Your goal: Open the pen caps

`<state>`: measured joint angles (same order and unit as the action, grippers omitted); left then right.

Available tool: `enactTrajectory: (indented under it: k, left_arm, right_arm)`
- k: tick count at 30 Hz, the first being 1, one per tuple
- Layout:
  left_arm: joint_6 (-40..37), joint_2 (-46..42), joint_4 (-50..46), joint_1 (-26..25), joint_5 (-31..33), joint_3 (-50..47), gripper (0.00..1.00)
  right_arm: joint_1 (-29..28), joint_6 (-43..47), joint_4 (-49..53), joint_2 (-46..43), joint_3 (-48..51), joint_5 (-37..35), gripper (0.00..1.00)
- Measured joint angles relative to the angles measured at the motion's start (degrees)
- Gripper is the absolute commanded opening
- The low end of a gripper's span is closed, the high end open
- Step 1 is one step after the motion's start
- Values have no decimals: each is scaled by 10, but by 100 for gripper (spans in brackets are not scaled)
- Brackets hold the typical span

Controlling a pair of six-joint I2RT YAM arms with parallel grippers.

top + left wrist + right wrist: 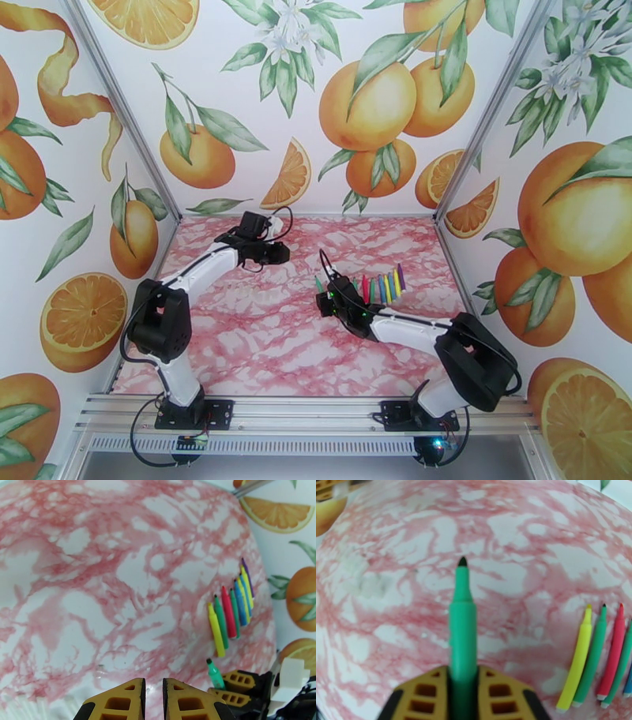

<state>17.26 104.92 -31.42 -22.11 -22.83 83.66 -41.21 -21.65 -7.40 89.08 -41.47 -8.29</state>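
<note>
Now the uncapped green marker pen (463, 630) sits clamped between the yellow-and-black fingers of the right gripper (463, 673), its dark nib bare and pointing away from the wrist over the pink-and-white marbled tabletop (261, 331). The side of its barrel that shows is plain green, with no legible lettering. In the overhead view the same pen (319, 283) angles up and toward the back wall from the right gripper (326, 300), which is near the middle of the table. Just to the right of it lies a row of thin marker pens (381, 288), side by side and touching or nearly so. From the held pen's side they run yellow, green, red, green, blue, yellow, blue, yellow and purple (231, 610). The nearest three, yellow, green and red (600, 661), show bare nibs at their far ends; whether pen caps are on the others cannot be told, and any print on them is too small to read. The left gripper (154, 685) is slightly open with nothing in it, and it hangs over the far left part of the table (276, 253), well apart from the pens. Walls printed with oranges, leaves and white blossoms (371, 103) enclose the table.
</note>
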Motion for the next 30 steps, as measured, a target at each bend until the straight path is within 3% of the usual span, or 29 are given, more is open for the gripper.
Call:
enactTrajectory:
  k: [11,30]
  left_arm:
    - [-28,35,-66,-33,65,11,0]
    - [-33,94,-109,-65,113,41,4]
  right_arm:
    - [22,-42,25,23,-1,-25,0]
    - [55,-81,64,67,-28,-49,0]
